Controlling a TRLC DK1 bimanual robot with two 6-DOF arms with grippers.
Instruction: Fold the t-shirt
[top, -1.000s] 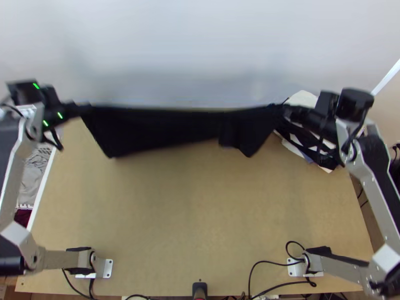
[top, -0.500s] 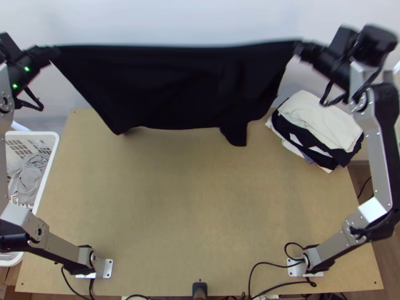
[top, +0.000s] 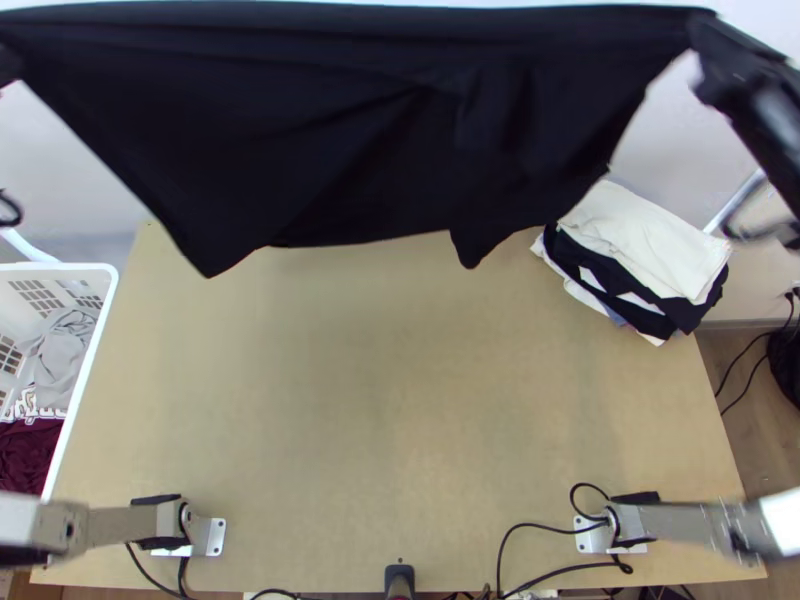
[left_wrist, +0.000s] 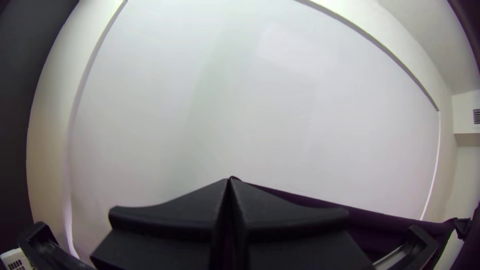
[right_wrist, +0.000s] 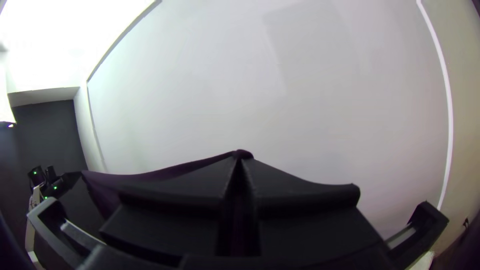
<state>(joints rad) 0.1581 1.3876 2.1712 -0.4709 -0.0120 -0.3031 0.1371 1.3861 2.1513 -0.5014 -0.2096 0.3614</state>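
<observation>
Near edge: both arm bases, left (top: 215, 535) and right (top: 590, 535), sit well apart. Makes sense, each arm gets its own side of the shirt. Tabletop (top: 400, 400) between them is my landing zone, I'd guess.

Farther up, basket (top: 113, 290) at the left side with loose clothes (top: 65, 355) in it; stack (top: 640, 245) at the far right corner, cloths lying flat on each other. I read that as input left, output right, middle for folding.

T-shirt (top: 300, 130), black, hangs at the far side, top edge drawn nearly straight between the arms. Lower edge droops unevenly, diagonal creases, one narrow flap (top: 475, 230) hanging down near the stack. Not folded neatly yet.

Left pincer (left_wrist: 230, 179): closed, tips together on one end of that top edge. Right pincer (right_wrist: 240, 155): same, small bunch of cloth poking out at the tips. Wide grip lets gravity and tension pull wrinkles out, I think. Next: lay it down flat, then fold. Risks: shallow bites slipping, flap snagging the stack.

Pale wall (left_wrist: 250, 100) beyond.
</observation>
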